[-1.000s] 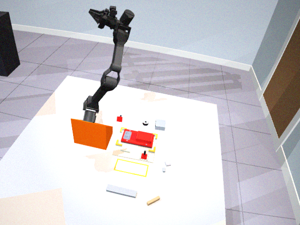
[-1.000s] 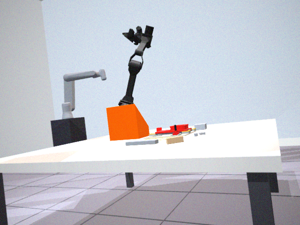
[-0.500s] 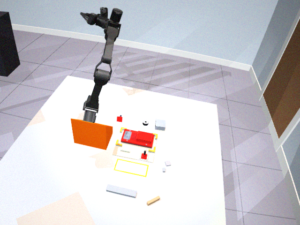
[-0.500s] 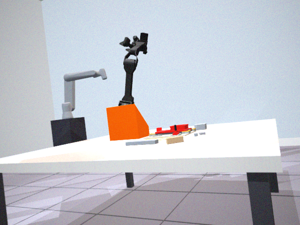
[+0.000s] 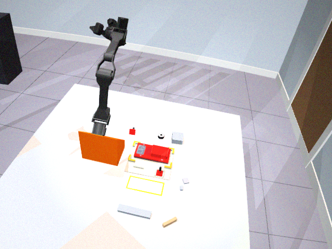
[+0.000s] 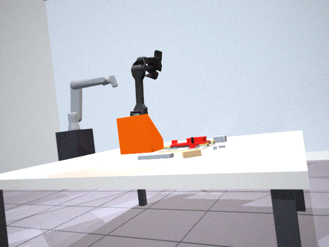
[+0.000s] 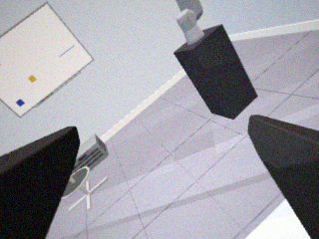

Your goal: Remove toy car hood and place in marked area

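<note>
The red toy car [image 5: 150,152] [image 6: 189,143] sits on a white fixture plate [image 5: 146,171] between yellow corner stops, with its ribbed red hood [image 5: 160,152] still on it. The yellow-outlined marked area [image 5: 147,179] lies on the table just in front of the plate, with nothing inside it. My gripper [image 5: 97,28] [image 6: 153,73] [image 7: 163,128] is open and empty. It is raised high above the arm's base, far from the car, and points away from the table toward the floor and wall. In the wrist view floor, wall and a black pedestal show between the two dark fingers.
An orange block [image 5: 101,151] [image 6: 138,134] stands in front of the arm's base. Around the car are a small red cube [image 5: 132,131], a black ring [image 5: 161,136], a grey block [image 5: 177,137], a red clamp [image 5: 159,171], a grey bar [image 5: 134,210] and a wooden block [image 5: 169,221]. A black pedestal [image 6: 75,143] [image 7: 214,70] stands beyond the table.
</note>
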You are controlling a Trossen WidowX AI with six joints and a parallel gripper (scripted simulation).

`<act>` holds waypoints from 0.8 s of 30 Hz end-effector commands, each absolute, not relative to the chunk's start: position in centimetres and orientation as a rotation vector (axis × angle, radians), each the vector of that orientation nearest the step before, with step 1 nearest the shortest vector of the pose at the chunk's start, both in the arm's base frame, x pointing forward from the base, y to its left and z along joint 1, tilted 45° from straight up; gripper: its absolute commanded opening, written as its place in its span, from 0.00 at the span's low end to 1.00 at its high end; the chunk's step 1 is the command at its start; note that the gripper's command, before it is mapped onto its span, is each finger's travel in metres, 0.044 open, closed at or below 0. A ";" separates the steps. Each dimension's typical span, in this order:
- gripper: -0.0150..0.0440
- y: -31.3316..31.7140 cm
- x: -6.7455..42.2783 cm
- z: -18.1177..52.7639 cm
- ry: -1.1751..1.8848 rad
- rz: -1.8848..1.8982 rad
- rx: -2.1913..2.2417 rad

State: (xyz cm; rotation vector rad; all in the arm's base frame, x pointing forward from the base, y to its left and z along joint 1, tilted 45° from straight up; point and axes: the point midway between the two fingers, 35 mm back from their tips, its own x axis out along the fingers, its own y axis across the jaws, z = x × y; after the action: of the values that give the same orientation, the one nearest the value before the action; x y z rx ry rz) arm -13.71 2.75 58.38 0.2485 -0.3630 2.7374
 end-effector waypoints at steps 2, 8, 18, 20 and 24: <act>1.00 8.4 -13.0 57.5 -0.231 2.626 0.205; 1.00 14.6 -10.7 55.7 -0.093 2.469 0.164; 1.00 23.4 -4.5 51.7 0.137 2.209 0.114; 1.00 24.8 -2.9 50.7 0.183 2.157 0.107; 1.00 27.2 0.5 48.5 0.278 2.046 0.107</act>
State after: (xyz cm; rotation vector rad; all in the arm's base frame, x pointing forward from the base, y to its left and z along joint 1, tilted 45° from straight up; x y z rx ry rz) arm -1.89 25.41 50.21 0.1104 0.2077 2.1207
